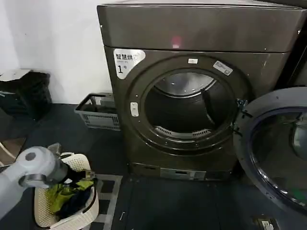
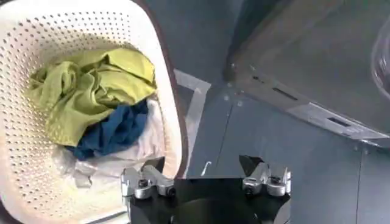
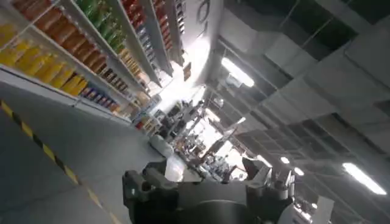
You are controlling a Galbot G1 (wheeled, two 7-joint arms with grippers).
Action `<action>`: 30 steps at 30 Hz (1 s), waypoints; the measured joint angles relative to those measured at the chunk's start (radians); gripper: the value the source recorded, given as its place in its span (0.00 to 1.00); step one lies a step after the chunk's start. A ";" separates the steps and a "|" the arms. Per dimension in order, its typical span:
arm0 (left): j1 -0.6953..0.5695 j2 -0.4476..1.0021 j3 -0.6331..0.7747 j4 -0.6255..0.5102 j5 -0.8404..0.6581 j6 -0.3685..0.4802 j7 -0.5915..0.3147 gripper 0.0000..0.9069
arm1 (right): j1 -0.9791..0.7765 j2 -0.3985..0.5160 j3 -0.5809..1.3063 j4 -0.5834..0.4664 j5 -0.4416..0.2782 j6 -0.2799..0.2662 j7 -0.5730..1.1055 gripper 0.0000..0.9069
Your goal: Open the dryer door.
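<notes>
dryer door (image 1: 276,148) swung wide, 3 o'clock of dryer (image 1: 192,91) | left tool (image 2: 206,182) released, over floor beside laundry basket (image 2: 24,152) | right tool (image 3: 207,185) released, idle

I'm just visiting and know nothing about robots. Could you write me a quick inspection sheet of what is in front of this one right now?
Surface: dark floor, with a pale patterned mat.
Job's things: boxy brown-grey dryer; its chrome-rimmed round glass door swung wide open, drum exposed.
Clutter: white perforated laundry basket holding green and blue clothes; grey slatted crate by the wall; black bin.
Grippers: left gripper open, above the floor beside the basket; right gripper open, pointing at ceiling lights.
Cables: nothing seen.
Surroundings: white wall; stocked shelves.
</notes>
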 joint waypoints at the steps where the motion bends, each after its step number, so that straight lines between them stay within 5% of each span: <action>1: -0.002 -0.003 0.000 0.005 -0.004 0.000 0.001 1.00 | 0.001 0.000 0.000 0.000 0.004 0.000 0.000 1.00; 30: -0.012 -0.022 -0.014 0.119 0.025 0.000 0.019 1.00 | 0.014 -0.016 0.017 -0.052 0.006 0.017 -0.010 1.00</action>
